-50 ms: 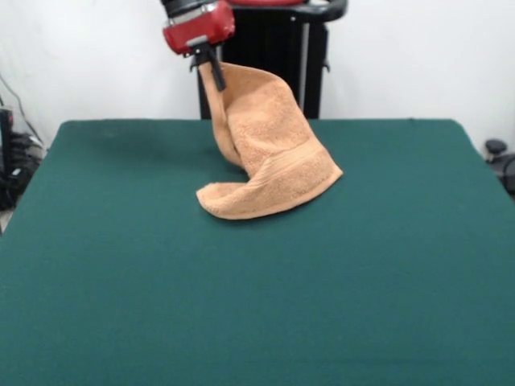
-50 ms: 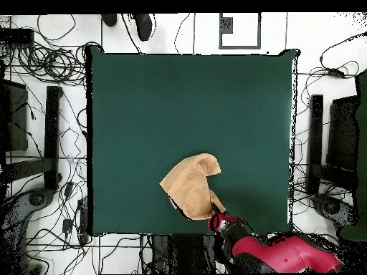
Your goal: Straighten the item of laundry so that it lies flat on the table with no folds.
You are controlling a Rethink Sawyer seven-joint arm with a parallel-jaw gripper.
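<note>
You have the gripper (image 1: 216, 74) raised well above the table (image 1: 121, 265), with its dark fingers (image 1: 214, 71) pinched together on the top corner of the orange-tan towel (image 1: 269, 153), so the cloth hangs from that one point. In the front view the towel drops from the grip as a tall draped sheet, curling round on itself, and only its lower end rests on the green cloth, where it spreads into a rounded fold toward the left and a blunter corner toward the right. A woven band runs across the fabric just above that lower edge. It is far from flat: most of it is in the air and the part that touches down is doubled over. In the overhead view you see the towel (image 2: 190, 187) lying in the half of the table (image 2: 143, 100) nearer the robot's base, a little to the right of the middle, with the red arm (image 2: 287, 254) reaching in from the bottom right and the gripper (image 2: 214, 210) meeting the cloth at its lower right corner, close to the table's edge
</note>
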